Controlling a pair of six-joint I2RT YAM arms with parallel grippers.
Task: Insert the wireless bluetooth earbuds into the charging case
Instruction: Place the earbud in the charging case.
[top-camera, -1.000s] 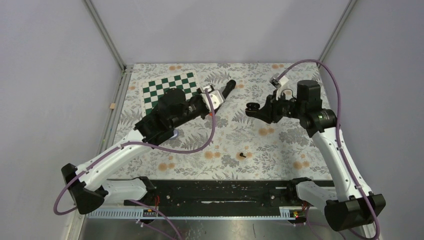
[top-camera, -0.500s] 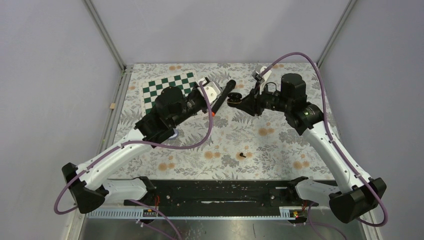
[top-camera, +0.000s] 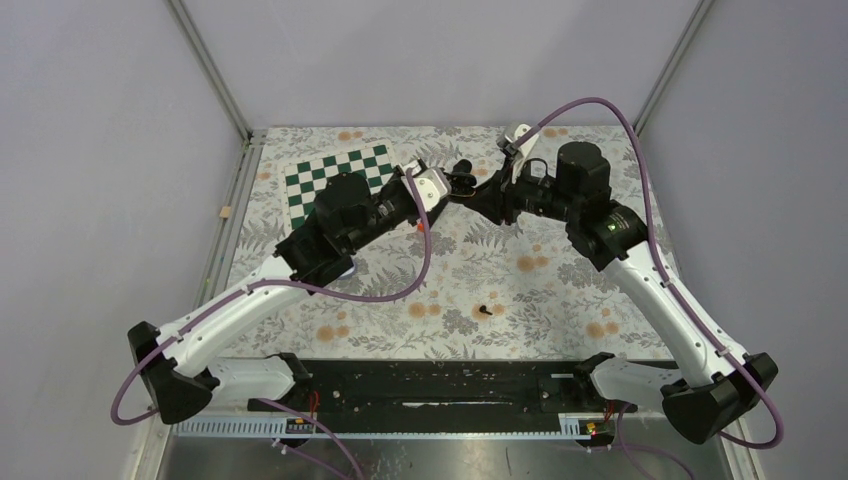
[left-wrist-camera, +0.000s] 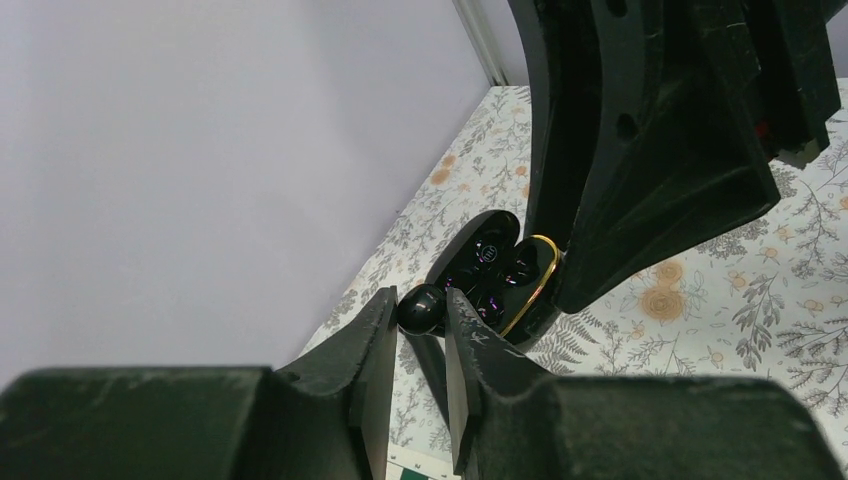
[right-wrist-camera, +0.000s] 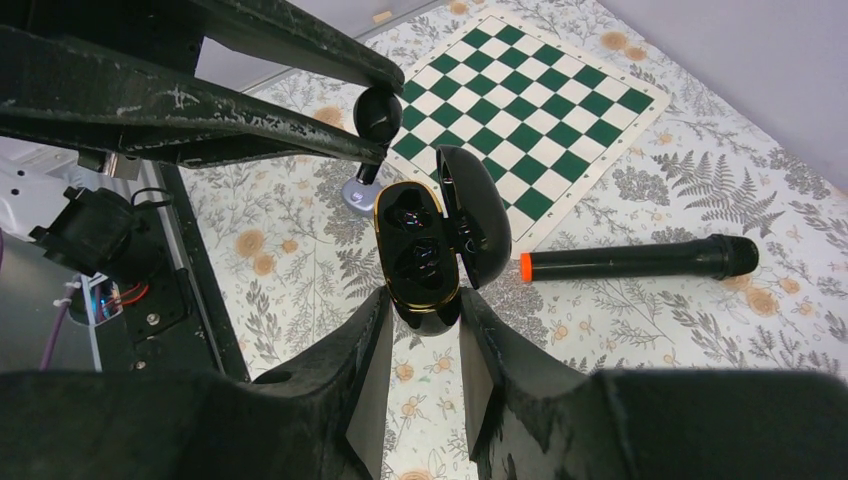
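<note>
My left gripper (left-wrist-camera: 421, 300) is shut on a small black earbud (left-wrist-camera: 420, 312), pinched at the fingertips. My right gripper (right-wrist-camera: 425, 300) is shut on the lower end of the open black charging case (right-wrist-camera: 418, 250), which has a gold rim and its lid (right-wrist-camera: 478, 215) swung aside. The earbud (right-wrist-camera: 378, 110) hangs just above and beside the case's open wells, apart from them. In the top view both grippers (top-camera: 452, 183) (top-camera: 478, 192) meet in mid-air above the far middle of the table. A second black earbud (top-camera: 486, 310) lies on the floral cloth nearer the bases. No pale purple earbuds show clearly.
A black microphone with an orange tip (right-wrist-camera: 640, 262) lies on the cloth below the grippers. A green-and-white chessboard (top-camera: 340, 172) lies at the far left. A small pale purple object (right-wrist-camera: 360, 195) sits on the cloth under the left arm. Metal frame posts stand at the back corners.
My right arm has swung left with the case and met my left gripper. My left gripper has shifted slightly toward it. The earbud on the cloth has not moved.
</note>
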